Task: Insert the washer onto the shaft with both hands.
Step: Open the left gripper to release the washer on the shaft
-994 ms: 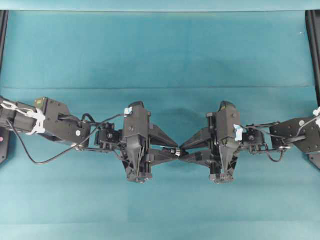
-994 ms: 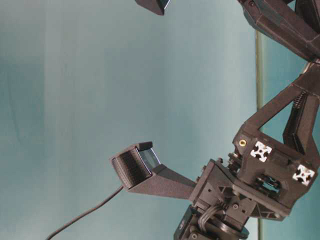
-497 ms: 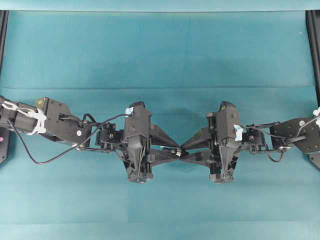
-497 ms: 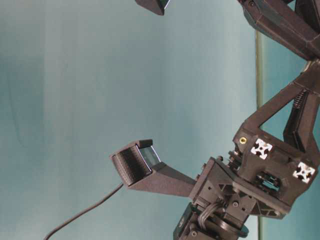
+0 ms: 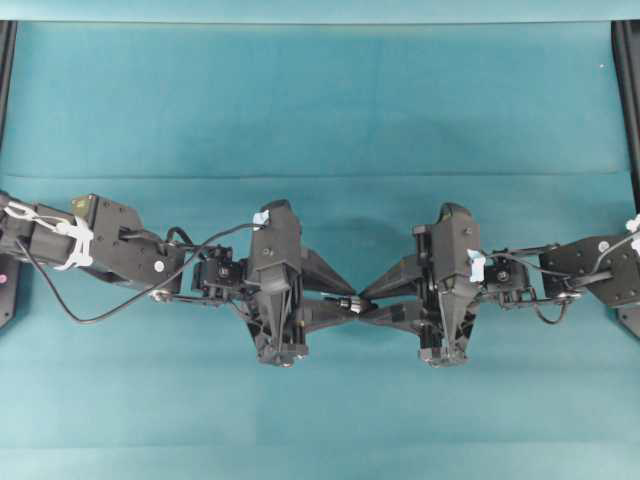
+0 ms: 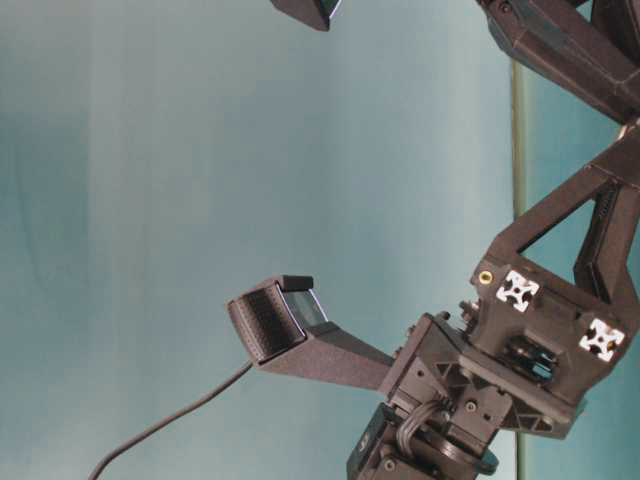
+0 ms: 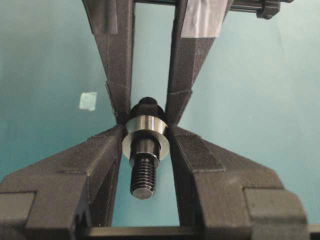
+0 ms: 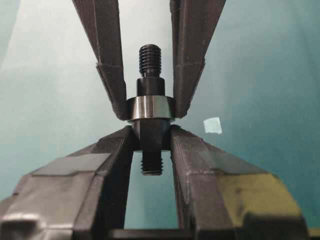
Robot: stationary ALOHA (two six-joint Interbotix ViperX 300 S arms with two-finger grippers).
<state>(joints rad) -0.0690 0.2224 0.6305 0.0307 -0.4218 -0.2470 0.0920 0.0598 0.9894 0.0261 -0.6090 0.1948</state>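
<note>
Both grippers meet tip to tip above the middle of the table. The shaft [image 8: 151, 139], dark with threaded ends, is clamped at its thick part in my right gripper [image 8: 151, 135], which is shut on it. The washer [image 7: 145, 125], a shiny ring, sits on the shaft against its shoulder. The fingertips of my left gripper [image 7: 145, 136] press on the washer's two sides. The shaft's threaded end [image 7: 143, 177] points back between the left fingers. From overhead, the washer [image 5: 346, 298] shows as a small bright spot between the left gripper [image 5: 349, 303] and the right gripper [image 5: 363, 303].
A teal cloth [image 5: 320, 110] covers the table. A small pale tape square [image 7: 88, 101] lies on it below the grippers. Black frame rails [image 5: 628, 100] run along both side edges. A loose cable [image 5: 60, 312] hangs from the left arm. A ribbed finger pad [image 6: 265, 322] shows in the table-level view.
The ribbed finger pad in the table-level view has shifted slightly right and up. From overhead, both grippers stay tip to tip at the same spot.
</note>
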